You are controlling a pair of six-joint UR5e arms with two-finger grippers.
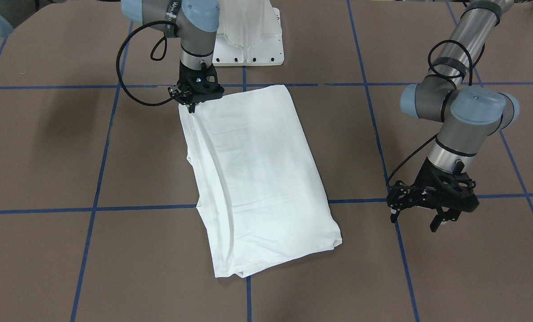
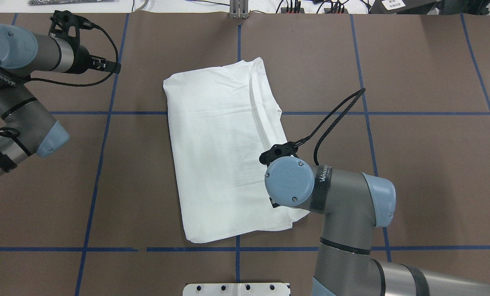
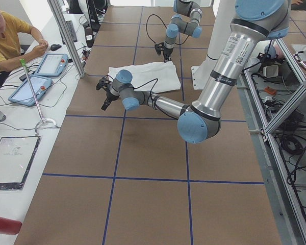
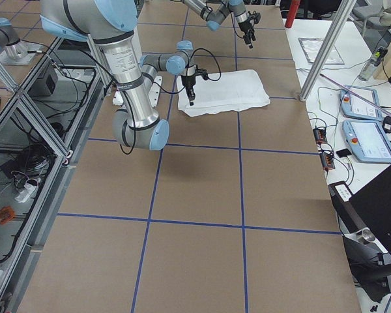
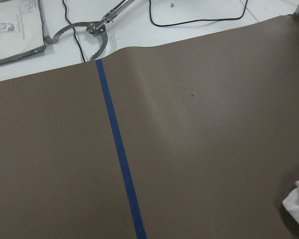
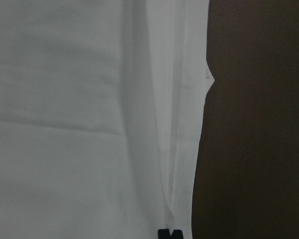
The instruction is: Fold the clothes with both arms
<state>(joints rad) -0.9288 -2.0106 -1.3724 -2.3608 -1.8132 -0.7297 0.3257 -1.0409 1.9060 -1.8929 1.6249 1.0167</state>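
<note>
Right end effector (image 1: 191, 106), mostly hidden overhead, clenches T-shirt (image 1: 257, 179) corner | left end effector (image 1: 415, 222) released | we count one T-shirt

Robotics lab: taped grid table (image 3: 143, 204), aluminium frame (image 3: 67, 38), teach pendants (image 3: 52, 64).

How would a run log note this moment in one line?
T-shirt: folded, flat on table | left gripper: open, off the cloth | right gripper: at cloth's edge, grip unclear
</note>
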